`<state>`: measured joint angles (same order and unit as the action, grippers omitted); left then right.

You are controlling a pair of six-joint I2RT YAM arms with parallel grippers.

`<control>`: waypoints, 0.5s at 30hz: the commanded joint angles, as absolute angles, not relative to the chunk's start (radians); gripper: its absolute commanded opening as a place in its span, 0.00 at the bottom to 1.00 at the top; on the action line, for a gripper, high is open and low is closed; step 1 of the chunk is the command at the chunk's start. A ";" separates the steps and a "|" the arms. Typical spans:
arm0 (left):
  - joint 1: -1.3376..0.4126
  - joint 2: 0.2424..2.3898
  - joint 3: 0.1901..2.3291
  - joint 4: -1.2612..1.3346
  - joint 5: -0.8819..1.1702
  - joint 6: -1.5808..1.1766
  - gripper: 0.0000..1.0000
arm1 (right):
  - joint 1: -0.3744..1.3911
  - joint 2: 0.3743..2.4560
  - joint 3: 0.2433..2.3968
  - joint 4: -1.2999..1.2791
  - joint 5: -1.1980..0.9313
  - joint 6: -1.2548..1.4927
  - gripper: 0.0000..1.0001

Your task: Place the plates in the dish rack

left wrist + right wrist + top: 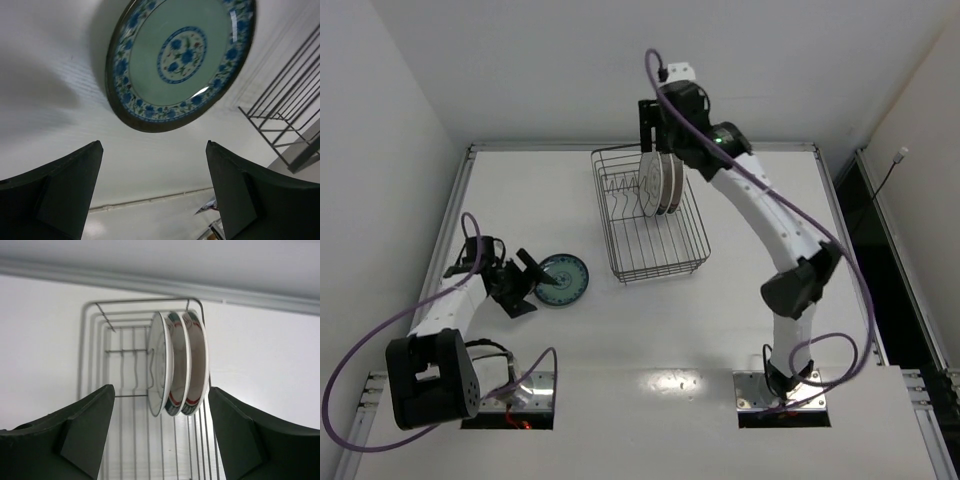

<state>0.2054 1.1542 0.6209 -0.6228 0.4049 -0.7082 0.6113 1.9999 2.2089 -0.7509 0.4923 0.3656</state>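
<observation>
At the upper centre of the top view, the dish rack (pixel 665 270) is sitting on the table with three plates (pixel 658 183) standing on edge in its far half: one line-patterned plate (pixel 161 367) and two green-rimmed plates (pixel 197 360) close beside it. The right gripper (pixel 655 140) is hovering above them, jaws spread and gripping nothing. At centre left, the teal plate (pixel 563 279) is lying flat on the table. The left gripper (pixel 532 288) is sitting just beside it, jaws spread wide.
</observation>
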 commanded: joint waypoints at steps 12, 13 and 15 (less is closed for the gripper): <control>0.219 1.170 0.391 -0.190 0.445 -0.952 0.42 | 0.589 1.496 1.948 -0.874 0.250 0.468 0.75; 0.219 1.181 0.391 -0.167 0.445 -0.953 0.38 | 0.589 1.467 1.939 -0.887 0.250 0.468 0.76; 0.219 1.235 0.403 -0.155 0.436 -0.953 0.28 | 0.580 1.442 1.939 -0.908 0.261 0.468 0.77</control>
